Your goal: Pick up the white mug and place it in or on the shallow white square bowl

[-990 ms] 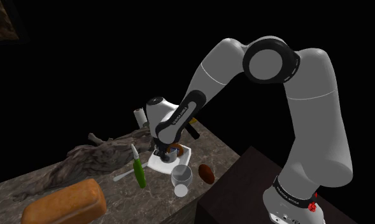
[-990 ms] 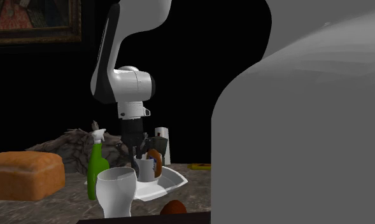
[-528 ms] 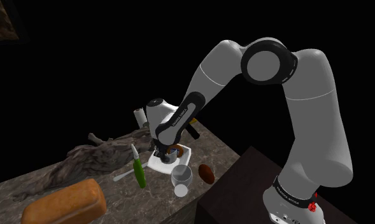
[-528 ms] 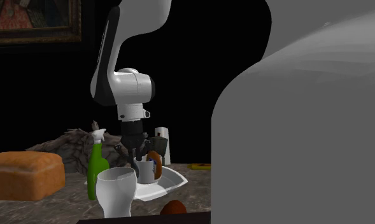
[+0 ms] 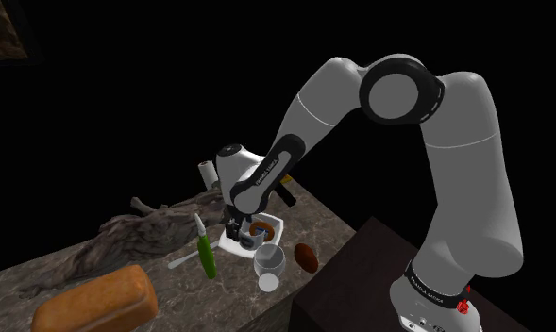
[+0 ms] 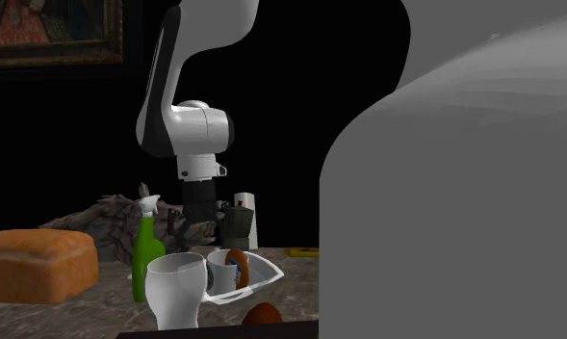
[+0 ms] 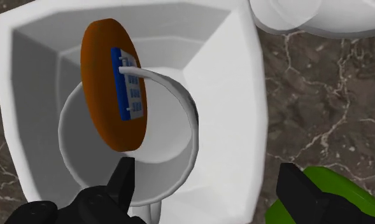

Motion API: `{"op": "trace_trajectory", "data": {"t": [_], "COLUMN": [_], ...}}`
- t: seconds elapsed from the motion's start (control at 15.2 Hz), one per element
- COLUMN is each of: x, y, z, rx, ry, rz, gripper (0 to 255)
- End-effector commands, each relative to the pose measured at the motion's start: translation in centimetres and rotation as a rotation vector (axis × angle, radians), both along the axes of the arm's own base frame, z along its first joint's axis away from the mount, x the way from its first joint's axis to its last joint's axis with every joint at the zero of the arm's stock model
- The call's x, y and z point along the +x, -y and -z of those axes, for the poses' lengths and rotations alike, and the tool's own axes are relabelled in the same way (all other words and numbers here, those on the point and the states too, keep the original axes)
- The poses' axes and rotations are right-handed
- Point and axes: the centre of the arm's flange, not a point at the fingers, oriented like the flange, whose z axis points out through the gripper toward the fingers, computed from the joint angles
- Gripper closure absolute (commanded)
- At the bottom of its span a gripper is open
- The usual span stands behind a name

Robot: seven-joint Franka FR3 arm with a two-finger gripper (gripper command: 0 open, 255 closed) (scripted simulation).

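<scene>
Over the bowl: all-black two-finger gripper (image 7: pixel 206 173) released, fingers spread, clasping nothing. White mug (image 7: pixel 160 149) sits inside shallow white square bowl (image 7: pixel 238 95), mouth toward the hand. Flat orange-brown disc with a blue label (image 7: pixel 103 76) leans in the same bowl, overlapping the mug's rim.

Risks, as judged: one finger hangs close by the mug's near wall, so a slanted retreat could catch the rim and tip it. Pale drinking glass (image 6: pixel 175 289) and green spray bottle (image 6: pixel 148 250) stand just beside the bowl; a sideways swing could topple either.

Surface: dark veined marble counter (image 7: pixel 319 95), carrying brown bread loaf (image 6: pixel 36 260) and grey crumpled heap (image 5: pixel 143 231). Framed painting (image 6: pixel 50 34) high up; black area behind.
</scene>
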Motion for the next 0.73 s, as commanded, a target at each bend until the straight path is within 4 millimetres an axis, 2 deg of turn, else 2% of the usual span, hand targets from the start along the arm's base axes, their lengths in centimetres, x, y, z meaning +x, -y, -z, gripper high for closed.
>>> {"op": "trace_trajectory", "data": {"t": [0.0, 0.13, 0.66], "x": [0.1, 0.1, 0.1], "y": [-0.1, -0.3, -0.3], "z": [-2.0, -4.4, -4.4], "rx": [0.000, 0.000, 0.000], "ry": [0.000, 0.000, 0.000], "rz": [0.000, 0.000, 0.000], "gripper": [0, 0, 0]}}
